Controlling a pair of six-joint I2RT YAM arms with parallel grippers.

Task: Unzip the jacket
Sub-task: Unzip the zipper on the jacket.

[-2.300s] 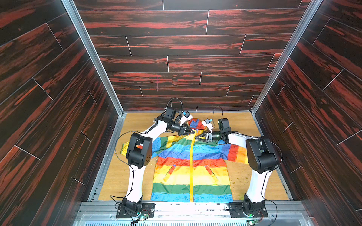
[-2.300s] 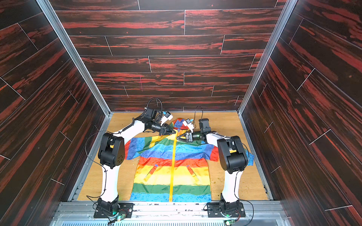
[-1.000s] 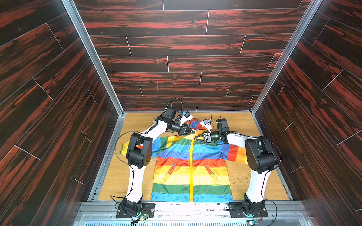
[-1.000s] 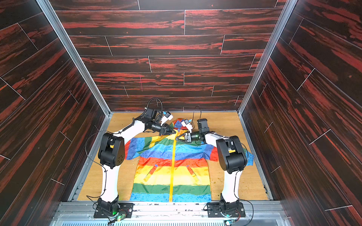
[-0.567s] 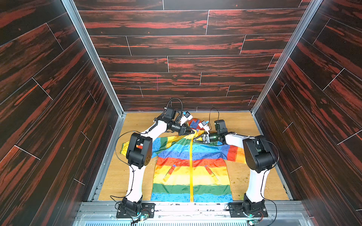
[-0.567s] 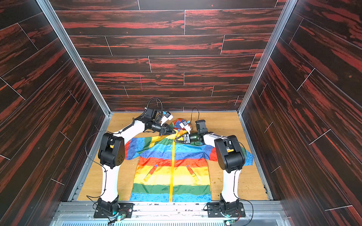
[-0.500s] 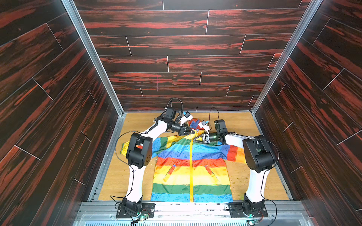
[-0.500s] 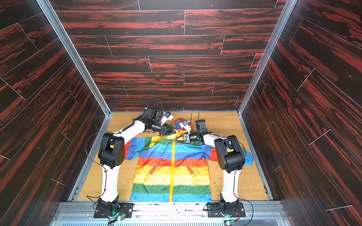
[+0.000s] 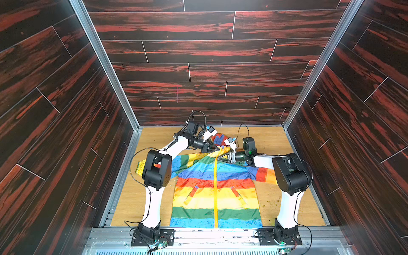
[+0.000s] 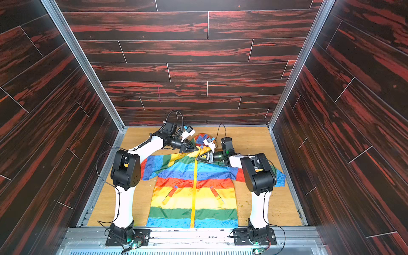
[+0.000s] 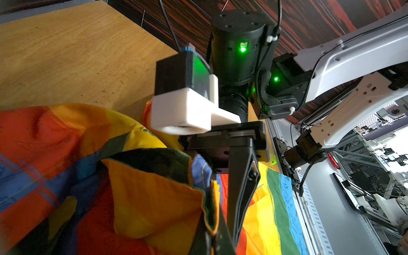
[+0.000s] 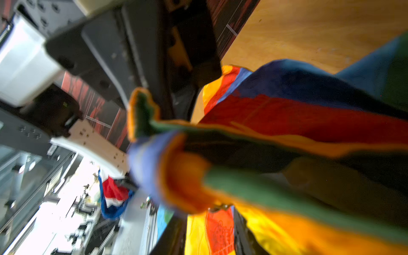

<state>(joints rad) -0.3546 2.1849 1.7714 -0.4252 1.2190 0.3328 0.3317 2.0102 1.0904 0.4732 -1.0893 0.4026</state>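
My left gripper: jaws closed, pinching the collar edge of the jacket at the top of the zipper and holding that bit of cloth raised off the table. My right gripper: just beside the left one, tips pointing toward it, low at the zipper's top end from the opposite side. In the right wrist view its two dark fingers stand partly apart with orange and yellow cloth in the gap. That view is blurred, so I cannot tell whether they press on anything. Jacket lies front up, mostly flat, hem toward the arm bases, hood beyond both grippers toward the back wall. Zipper runs closed down the middle from collar to hem in both top views. Sleeves spread to either side, each passing under one of my arms. Two slanted pockets flank the zipper, well apart from both grippers.
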